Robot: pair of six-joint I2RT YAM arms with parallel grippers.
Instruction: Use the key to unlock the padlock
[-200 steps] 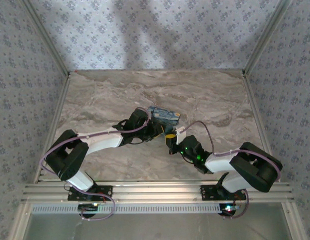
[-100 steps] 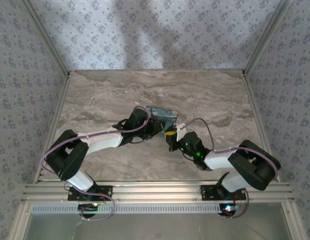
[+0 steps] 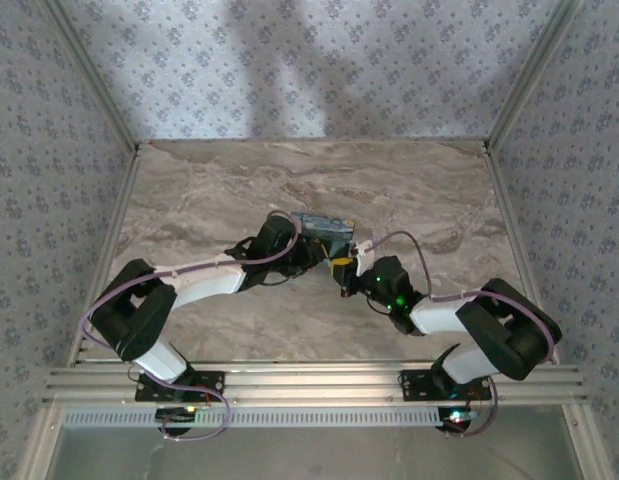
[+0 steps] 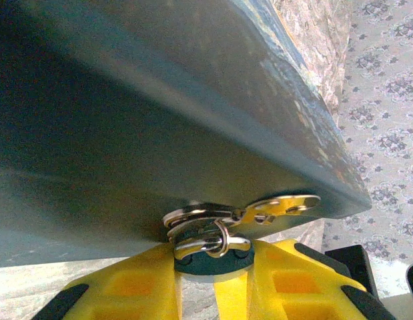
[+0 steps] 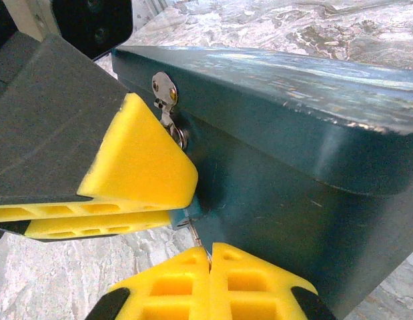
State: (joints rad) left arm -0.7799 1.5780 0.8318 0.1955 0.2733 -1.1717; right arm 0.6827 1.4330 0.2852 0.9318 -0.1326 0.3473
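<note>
Gripping the tiny teal-blue padlock [image 4: 215, 260] by its body, the left pincer [image 4: 213, 257] is closed on it, one yellow ribbed finger [image 4: 126, 293] on each side. I judge the hold is meant to stop the lock swinging or turning when something is pushed into it. The padlock's silver shackle ring [image 4: 216, 243] passes through the pale metal clasp [image 4: 193, 217] fixed to the side of the dark teal box with the swirl print [image 4: 159, 133]. The lock therefore hangs tight against that wall.

The right pincer [image 5: 209, 257] has its two yellow fingers pressed flat together. A thin sliver of pale metal [image 5: 195, 230] stands out from between them, and I take this to be the key, pinched by its head so the blade is free. The sliver points up toward the underside of the lock, just below the left pincer's finger. Its tip is too small to tell whether it has entered the keyhole.

From above, both pincers meet at the near edge of the box, the left one coming from the left and the right one from the near right. The box sits around the middle of the grey marbled worktop [image 3: 219, 190]. With one arm bracing and the other presenting the blade, the next move calls for fine alignment. A slight tilt would probably make the thin metal skid off the lock.
</note>
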